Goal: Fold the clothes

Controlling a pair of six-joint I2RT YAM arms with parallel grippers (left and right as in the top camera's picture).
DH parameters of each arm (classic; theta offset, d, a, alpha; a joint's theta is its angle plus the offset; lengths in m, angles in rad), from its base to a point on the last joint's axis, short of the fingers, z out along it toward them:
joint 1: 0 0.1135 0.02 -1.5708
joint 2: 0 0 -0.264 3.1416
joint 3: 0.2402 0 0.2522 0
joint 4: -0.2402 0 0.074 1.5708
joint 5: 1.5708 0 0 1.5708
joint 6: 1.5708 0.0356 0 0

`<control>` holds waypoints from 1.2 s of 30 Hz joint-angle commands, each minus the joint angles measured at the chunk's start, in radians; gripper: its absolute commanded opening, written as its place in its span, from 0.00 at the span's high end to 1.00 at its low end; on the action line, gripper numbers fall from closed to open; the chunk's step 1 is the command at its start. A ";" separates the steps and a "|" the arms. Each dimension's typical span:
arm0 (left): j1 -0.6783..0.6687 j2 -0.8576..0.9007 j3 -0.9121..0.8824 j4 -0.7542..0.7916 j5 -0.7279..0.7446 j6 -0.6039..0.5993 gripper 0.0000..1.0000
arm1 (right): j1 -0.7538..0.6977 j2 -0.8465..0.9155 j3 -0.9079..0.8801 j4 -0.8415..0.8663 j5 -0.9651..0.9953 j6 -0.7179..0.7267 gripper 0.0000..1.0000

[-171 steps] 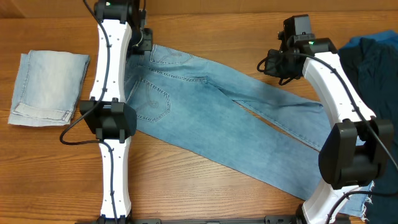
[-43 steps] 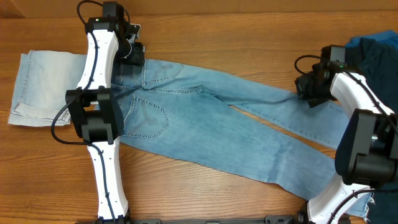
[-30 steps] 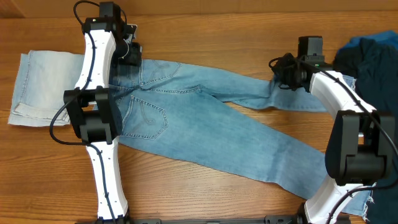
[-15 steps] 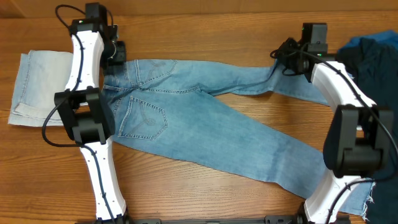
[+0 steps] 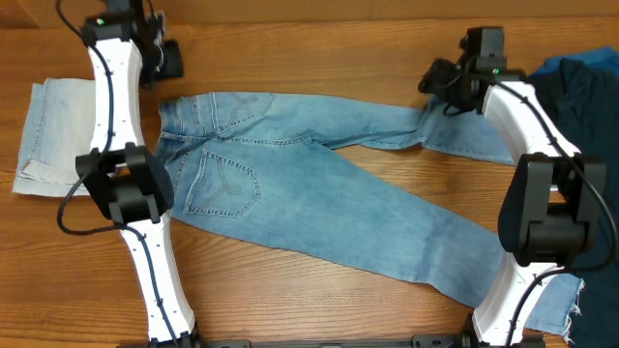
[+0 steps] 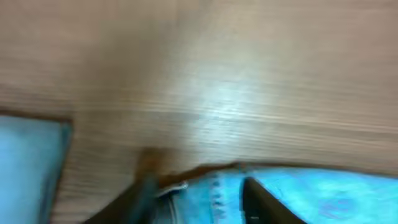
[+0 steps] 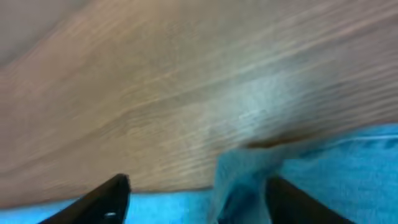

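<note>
While the light-blue jeans (image 5: 319,184) lie flat across the table (image 5: 319,48), we see our left gripper (image 6: 199,199) just past their waistband, fingers apart, pinching nothing; our right gripper (image 7: 198,193) hangs spread wide over their far leg. Left of the jeans lies folded pale denim (image 5: 58,135), right a dark navy garment (image 5: 585,87)

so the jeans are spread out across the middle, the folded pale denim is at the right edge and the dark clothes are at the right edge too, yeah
Not quite. The folded pale denim lies at the left edge of the table, not the right, as the overhead view shows. The rest holds: the jeans are spread out across the middle and the dark clothes are at the right edge.
</note>
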 commanded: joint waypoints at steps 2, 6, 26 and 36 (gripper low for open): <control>-0.013 -0.014 0.180 -0.109 0.017 -0.018 0.39 | 0.000 -0.005 0.128 -0.132 0.021 -0.036 0.18; 0.002 -0.014 0.175 -0.230 -0.026 -0.183 0.38 | 0.006 -0.005 0.232 -0.360 0.013 -0.180 0.18; 0.244 0.019 -0.091 -0.176 0.527 -0.483 0.14 | 0.012 -0.005 0.272 -0.640 0.012 -0.254 0.13; 0.244 0.019 -0.322 0.028 0.526 -0.636 0.18 | 0.012 -0.005 0.272 -0.658 0.012 -0.254 0.12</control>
